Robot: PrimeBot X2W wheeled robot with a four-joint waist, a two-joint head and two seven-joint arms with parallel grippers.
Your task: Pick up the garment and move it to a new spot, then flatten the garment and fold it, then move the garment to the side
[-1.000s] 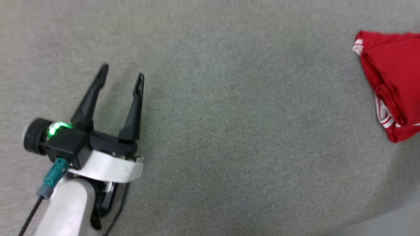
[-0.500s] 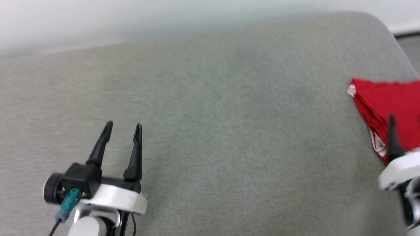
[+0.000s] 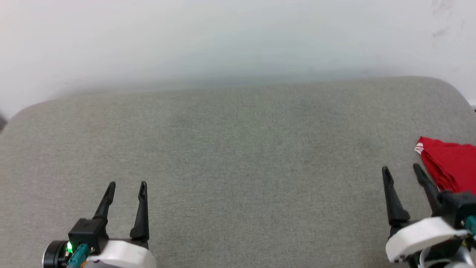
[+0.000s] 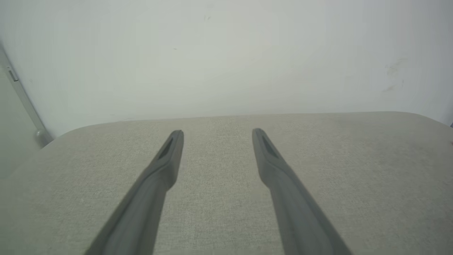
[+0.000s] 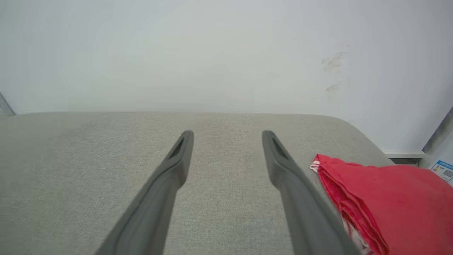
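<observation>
The garment (image 3: pixel 452 163), a folded red shirt with a bit of white trim at its corner, lies at the far right of the grey padded surface (image 3: pixel 238 149). In the right wrist view the garment (image 5: pixel 389 202) sits just right of my fingers. My right gripper (image 3: pixel 402 170) stands open at the lower right, its fingers close beside the garment's left edge, nothing between them (image 5: pixel 227 133). At the lower left my left gripper (image 3: pixel 127 185) is open and empty over bare fabric (image 4: pixel 217 131).
A white wall (image 3: pixel 238 41) runs behind the padded surface, whose back edge is rounded at both corners. To the right of the surface a pale ledge (image 5: pixel 403 154) and a blue label (image 5: pixel 442 169) show by the wall.
The head camera has tilted up, so the wall has come into view. My right gripper has come into the picture beside the garment. Both grippers stay open.
</observation>
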